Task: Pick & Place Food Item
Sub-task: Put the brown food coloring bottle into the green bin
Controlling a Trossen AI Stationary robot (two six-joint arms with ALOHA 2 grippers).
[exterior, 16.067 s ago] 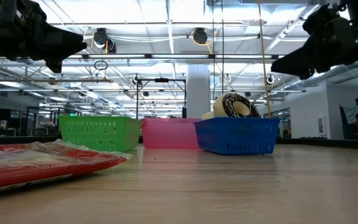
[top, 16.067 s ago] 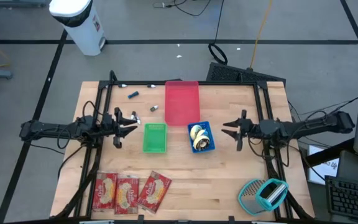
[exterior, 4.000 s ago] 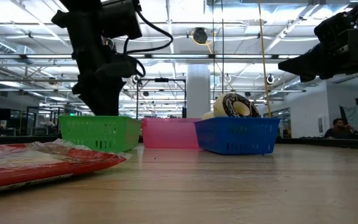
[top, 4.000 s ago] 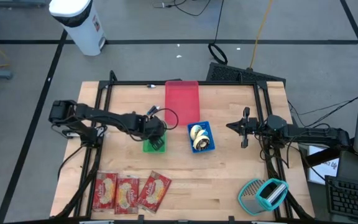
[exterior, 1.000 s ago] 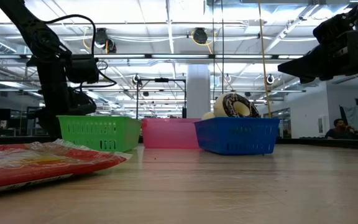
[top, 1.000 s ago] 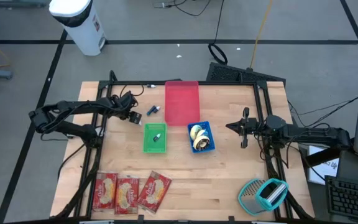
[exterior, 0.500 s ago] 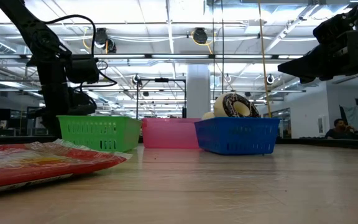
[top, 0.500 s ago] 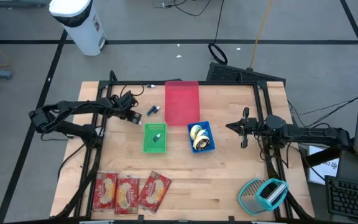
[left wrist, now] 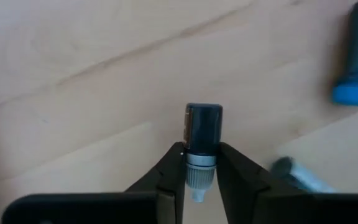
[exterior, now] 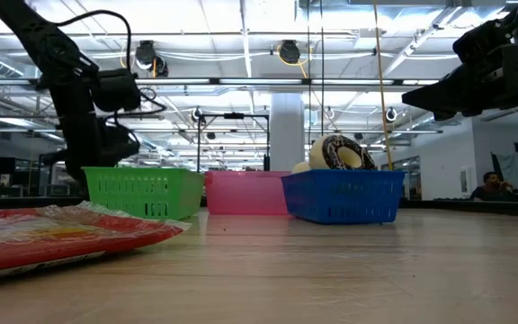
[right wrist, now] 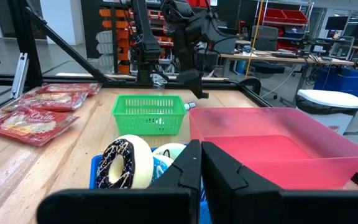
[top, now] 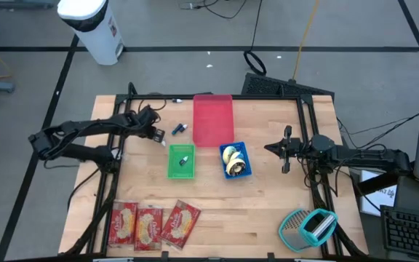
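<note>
L gripper (left wrist: 201,163) pinched on small dark vial (left wrist: 202,127) by its silver neck, on bare wood just behind green basket (top: 181,161). Blue vial (left wrist: 355,59) lies near. R gripper (right wrist: 200,163) shut, empty, beside blue basket (top: 242,169)

On the flat red snack packets (right wrist: 48,115) lying at the near left corner of the wooden table, white script lettering shows in the right wrist view; it seems to begin with "O", but the word cannot be made out for certain. The same packets (top: 151,224) seen from above show only pale panels with no legible letters. Nothing else carries writing that can be read.
</note>
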